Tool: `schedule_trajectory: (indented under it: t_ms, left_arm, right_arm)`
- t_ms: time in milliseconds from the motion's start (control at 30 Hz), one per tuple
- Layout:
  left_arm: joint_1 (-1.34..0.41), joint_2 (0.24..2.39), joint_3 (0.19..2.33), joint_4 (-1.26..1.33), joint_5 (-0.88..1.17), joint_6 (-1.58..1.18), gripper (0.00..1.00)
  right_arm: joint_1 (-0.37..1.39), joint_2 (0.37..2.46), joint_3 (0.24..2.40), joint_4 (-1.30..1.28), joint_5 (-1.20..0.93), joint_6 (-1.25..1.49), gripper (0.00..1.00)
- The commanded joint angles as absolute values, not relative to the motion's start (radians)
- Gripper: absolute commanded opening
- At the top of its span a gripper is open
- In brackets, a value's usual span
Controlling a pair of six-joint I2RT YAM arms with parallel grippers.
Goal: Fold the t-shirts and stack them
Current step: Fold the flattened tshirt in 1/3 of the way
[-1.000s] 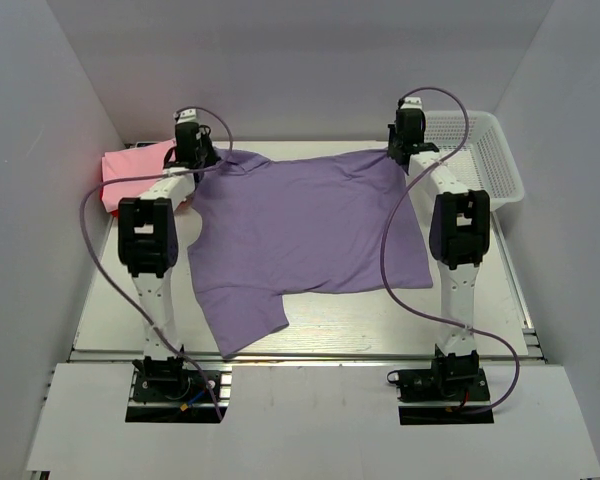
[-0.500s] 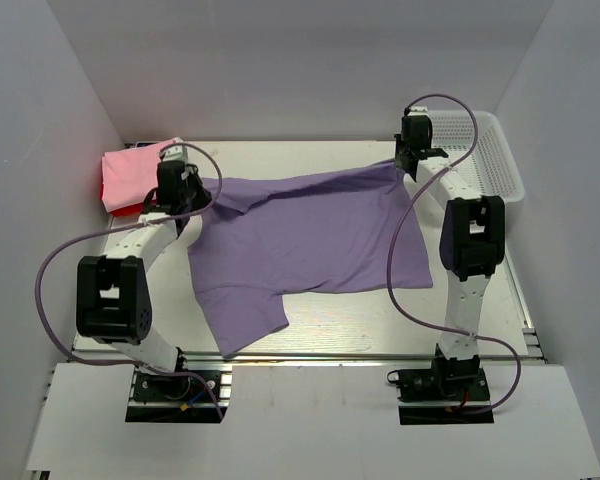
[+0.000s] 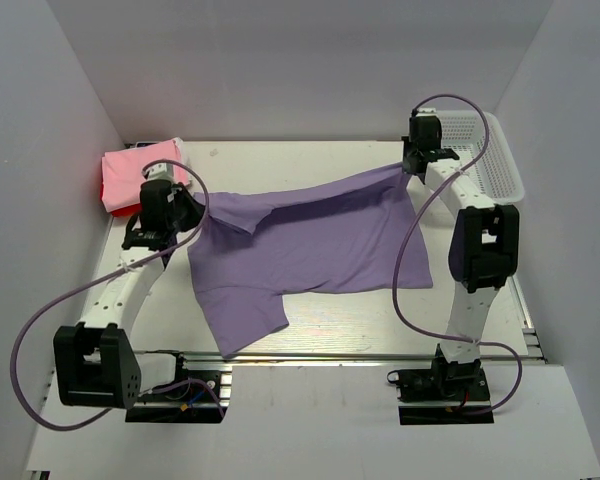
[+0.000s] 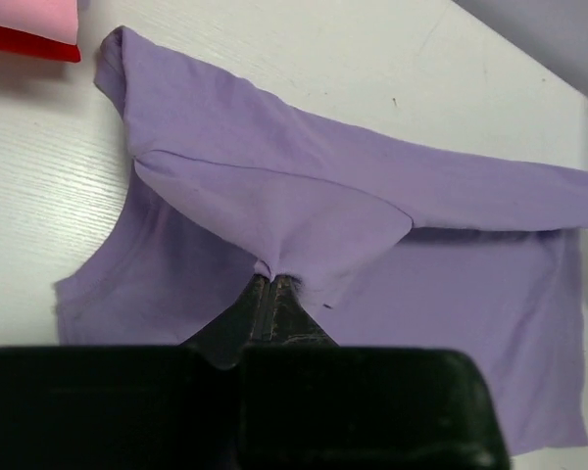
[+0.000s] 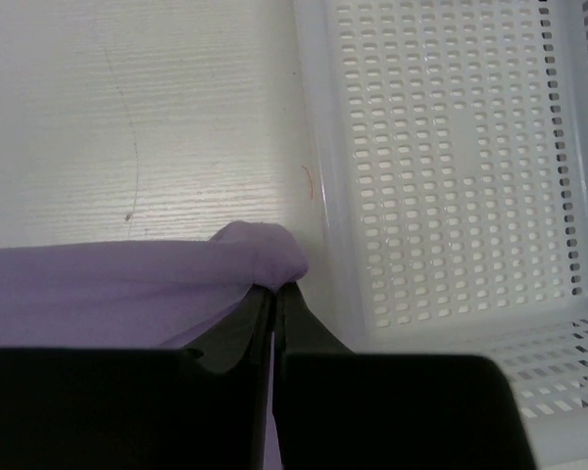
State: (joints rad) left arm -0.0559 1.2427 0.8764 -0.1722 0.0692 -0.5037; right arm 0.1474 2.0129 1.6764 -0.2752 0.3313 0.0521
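Observation:
The lavender-purple t-shirt lies spread on the table, its far edge lifted and folded toward the front. My left gripper is shut on its far left part, and the pinched fabric shows in the left wrist view. My right gripper is shut on the far right corner, a bunched bit of cloth at its tips. The folded light pink t-shirt lies on the red t-shirt at the far left.
A white mesh basket stands at the far right, close beside my right gripper; its wall shows in the right wrist view. White walls enclose the table. Purple cables loop from both arms.
Both grippers have pulled the shirt's far edge toward the front. The left arm has moved up and toward the front with it. The far edge is now raised off the table.

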Motion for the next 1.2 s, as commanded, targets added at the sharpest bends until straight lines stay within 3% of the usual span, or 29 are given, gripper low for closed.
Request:
schedule_trajectory:
  t_ms: [0,300,333,400,467,533,567,633,867,1000,1167]
  left_arm:
    - [-0.058,1.183,0.844,-0.247,0.083,-0.554,0.00]
    - [-0.058,1.048,0.592,-0.267,0.227,-0.563,0.00]
    - [-0.058,1.036,0.572,-0.267,0.239,-0.563,0.04]
    - [-0.058,1.025,0.529,-0.282,0.239,-0.563,0.30]
    - [-0.058,1.025,0.529,-0.302,0.224,-0.563,0.41]
    - [-0.058,1.014,0.561,-0.357,0.196,-0.554,0.60]
    - [-0.058,1.000,0.592,-0.374,0.174,-0.554,0.83]
    - [-0.058,0.986,0.629,-0.397,0.146,-0.554,1.00]
    - [-0.058,1.067,0.709,-0.284,0.165,-0.554,1.00]
    - [-0.058,1.267,0.797,-0.218,0.212,-0.526,1.00]
    - [-0.067,1.497,0.939,-0.120,0.218,-0.506,1.00]
  right_arm:
    - [0.138,1.939,1.655,-0.287,0.348,0.035,0.00]
    - [0.140,1.921,1.595,-0.367,0.327,0.095,0.00]
    - [0.140,1.911,1.576,-0.370,0.315,0.100,0.00]
    - [0.138,1.924,1.513,-0.382,0.308,0.123,0.06]
    - [0.138,1.930,1.494,-0.394,0.314,0.147,0.23]
    - [0.140,1.934,1.499,-0.416,0.307,0.155,0.33]
    - [0.138,1.934,1.509,-0.428,0.316,0.159,0.41]
    - [0.146,1.910,1.519,-0.428,0.307,0.163,0.47]
    - [0.155,1.853,1.529,-0.364,0.126,0.109,0.65]
    - [0.176,1.900,1.568,-0.353,0.086,0.084,0.65]
    - [0.189,2.037,1.731,-0.386,0.195,0.095,0.65]
